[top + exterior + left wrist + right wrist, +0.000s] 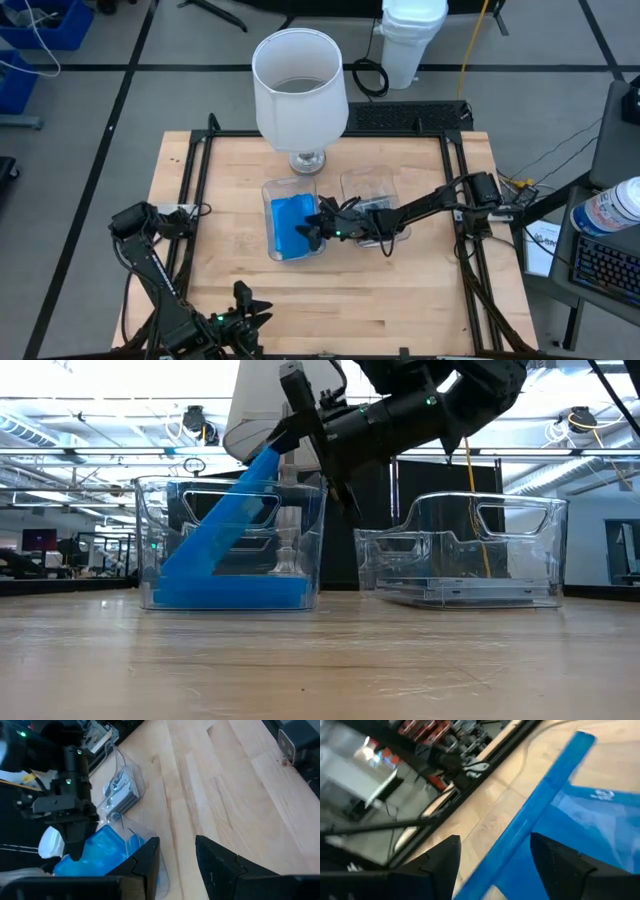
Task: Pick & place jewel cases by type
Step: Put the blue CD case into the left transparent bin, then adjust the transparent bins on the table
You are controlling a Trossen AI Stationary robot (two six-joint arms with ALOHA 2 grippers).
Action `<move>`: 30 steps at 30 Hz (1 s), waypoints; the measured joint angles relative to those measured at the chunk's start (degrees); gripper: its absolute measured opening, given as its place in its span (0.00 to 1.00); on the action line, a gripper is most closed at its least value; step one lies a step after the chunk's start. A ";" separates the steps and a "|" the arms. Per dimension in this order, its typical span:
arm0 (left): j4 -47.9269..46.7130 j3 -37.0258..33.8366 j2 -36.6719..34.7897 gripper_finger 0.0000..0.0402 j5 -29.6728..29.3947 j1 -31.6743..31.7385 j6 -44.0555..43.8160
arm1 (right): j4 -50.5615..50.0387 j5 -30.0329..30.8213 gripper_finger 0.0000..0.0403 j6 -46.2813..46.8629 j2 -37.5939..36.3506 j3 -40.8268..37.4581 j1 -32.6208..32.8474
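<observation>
Jewel cases in blue fill the left clear tray [270, 192] at frame centre, one blue jewel case [225, 510] leaning tilted against its wall; the right claw [313, 226], fingers spread, should lift straight clear without nudging it; left claw [250, 312] idles half-open, lower left.

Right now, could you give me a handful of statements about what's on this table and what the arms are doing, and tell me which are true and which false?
1. A blue jewel case leans tilted inside the left-hand clear tray. True.
2. The right gripper is over the tray with the blue cases. True.
3. The right gripper is clamped shut on the blue case. False: its jaws stand open, with the tilted case between them in the right wrist view.
4. The other clear tray holds blue cases too. False: it holds dark grey cases.
5. The left gripper is working in a tray. False: it waits at the table's near edge.
</observation>
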 joint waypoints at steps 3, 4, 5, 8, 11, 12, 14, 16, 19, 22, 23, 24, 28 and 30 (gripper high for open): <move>0.02 -0.02 0.00 0.33 0.18 0.00 -0.82 | -0.76 -0.55 0.58 -4.69 -0.75 0.00 0.00; 0.09 -0.02 0.00 0.33 0.18 0.00 -1.01 | -1.83 -0.53 0.58 -5.51 -1.21 0.00 0.00; 0.13 -0.02 0.00 0.33 0.22 0.00 -1.11 | -2.41 -0.43 0.58 -6.46 -1.59 0.00 -0.05; 0.18 -0.02 0.00 0.33 0.20 0.00 -1.38 | -6.14 -0.21 0.57 -8.23 -3.25 0.00 -0.51; 0.18 -0.02 0.00 0.33 0.25 0.00 -2.10 | -9.81 0.87 0.56 -9.45 -5.07 0.00 -0.94; 0.25 -0.02 0.00 0.33 0.25 0.00 -2.15 | -11.19 1.48 0.55 -10.14 -5.73 0.00 -0.94; 0.28 -0.02 0.00 0.33 0.21 0.00 -2.13 | -14.14 2.85 0.55 -11.64 -7.06 0.00 -0.94; 0.30 -0.02 0.00 0.33 0.18 0.19 -2.02 | -16.27 4.03 0.55 -12.02 -7.91 0.00 -0.92; 0.33 -0.02 0.00 0.33 0.18 0.55 -1.94 | -17.12 4.05 0.55 -12.66 -8.74 0.00 -0.94; 0.32 -0.02 -0.01 0.33 0.20 0.97 -2.09 | -17.33 3.39 0.55 -14.06 -9.72 0.00 -0.79; 0.33 -0.02 0.00 0.33 0.20 1.08 -2.22 | -17.29 2.12 0.55 -14.74 -10.27 0.00 -0.76; 0.33 -0.02 0.00 0.33 0.19 1.12 -2.35 | -17.88 0.74 0.55 -15.92 -11.14 -0.02 -0.70; 0.42 -0.02 0.00 0.33 0.03 1.09 -2.41 | -23.32 -5.03 0.54 -22.97 -16.17 0.00 -0.18; 0.71 -0.02 0.00 0.33 0.01 1.09 -3.34 | -27.59 -7.78 0.53 -27.82 -19.25 0.00 0.72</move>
